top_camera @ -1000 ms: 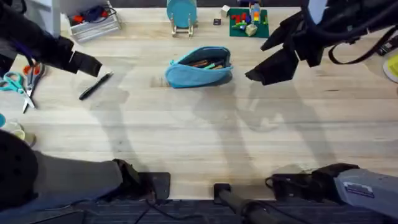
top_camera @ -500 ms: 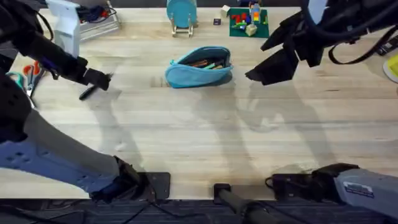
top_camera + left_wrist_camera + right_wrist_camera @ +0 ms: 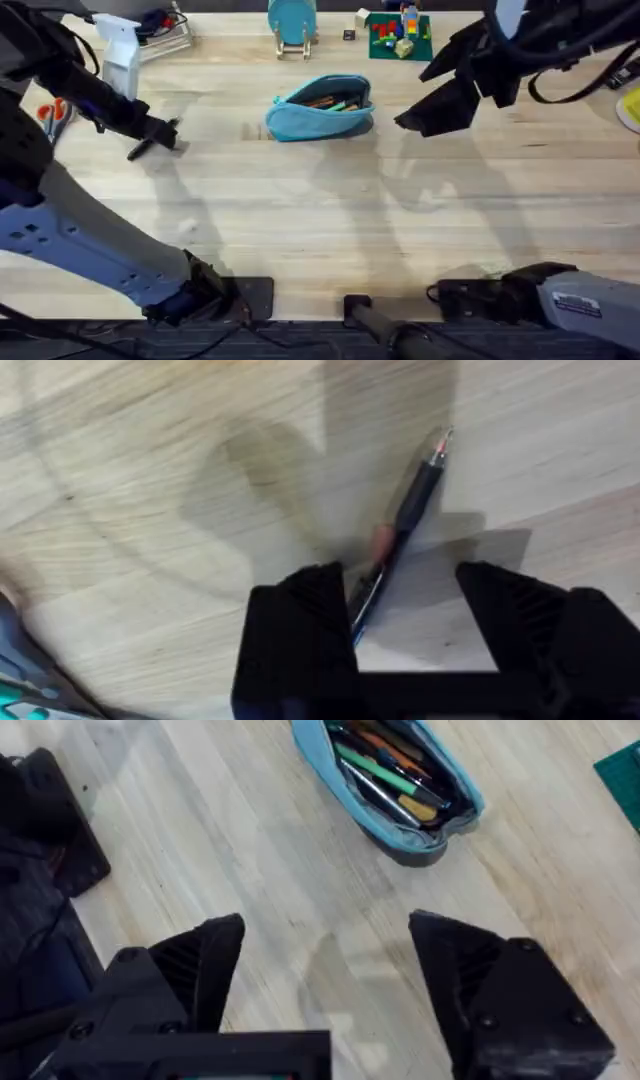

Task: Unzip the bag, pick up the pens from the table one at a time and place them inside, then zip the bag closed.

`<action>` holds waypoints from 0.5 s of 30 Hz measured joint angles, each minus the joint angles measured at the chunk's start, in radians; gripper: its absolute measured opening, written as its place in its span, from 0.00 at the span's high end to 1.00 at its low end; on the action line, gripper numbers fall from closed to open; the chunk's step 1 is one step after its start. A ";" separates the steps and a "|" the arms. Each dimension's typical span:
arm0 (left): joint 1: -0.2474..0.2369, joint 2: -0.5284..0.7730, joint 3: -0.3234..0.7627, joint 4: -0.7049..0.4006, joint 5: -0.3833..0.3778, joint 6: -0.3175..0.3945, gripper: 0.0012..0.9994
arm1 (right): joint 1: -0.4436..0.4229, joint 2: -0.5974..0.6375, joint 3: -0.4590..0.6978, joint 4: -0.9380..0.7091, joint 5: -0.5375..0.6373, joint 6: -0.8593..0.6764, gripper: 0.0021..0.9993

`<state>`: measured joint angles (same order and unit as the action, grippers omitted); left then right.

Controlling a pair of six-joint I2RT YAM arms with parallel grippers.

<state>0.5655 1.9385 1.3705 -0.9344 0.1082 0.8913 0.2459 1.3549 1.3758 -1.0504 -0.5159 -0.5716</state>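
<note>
Both arms mostly black — boxy links, dark cable loops near each wrist. Left arm has a white block on its upper link, grey-blue shell near the base. Right base link is grey with a small white label. Left hand (image 3: pixel 400 635) and right hand (image 3: pixel 325 970) — matte black, wedge-shaped fingers

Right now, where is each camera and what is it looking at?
Overhead: above the arm bases, looking down and forward at the table, both arms, the bag.
Left wrist: on the left arm, looking down at a pen between its open fingers.
Right wrist: on the right arm, facing the open bag past its open fingers.
Overhead and right wrist share the bag.
</note>
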 joint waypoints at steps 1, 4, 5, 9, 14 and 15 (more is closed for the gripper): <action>0.000 0.000 0.000 0.000 0.000 0.000 0.32 | 0.000 0.000 0.000 0.000 0.000 0.000 0.00; 0.000 0.000 0.000 0.000 0.001 0.000 0.38 | 0.000 0.000 0.000 0.000 0.000 0.000 0.00; 0.000 0.000 0.000 0.000 0.001 0.000 0.44 | 0.000 0.000 0.000 0.000 0.000 0.000 0.00; 0.000 0.000 0.000 -0.008 0.010 -0.004 0.90 | 0.000 0.000 0.000 0.000 0.000 0.000 0.00; 0.000 0.000 0.002 -0.011 0.013 -0.024 0.95 | 0.000 0.000 0.000 0.000 0.000 0.000 0.00; 0.000 0.000 0.002 -0.011 0.013 -0.026 0.95 | 0.000 0.000 0.000 0.000 0.000 0.000 0.00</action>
<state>0.5655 1.9382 1.3727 -0.9455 0.1215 0.8650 0.2460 1.3552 1.3758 -1.0500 -0.5159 -0.5716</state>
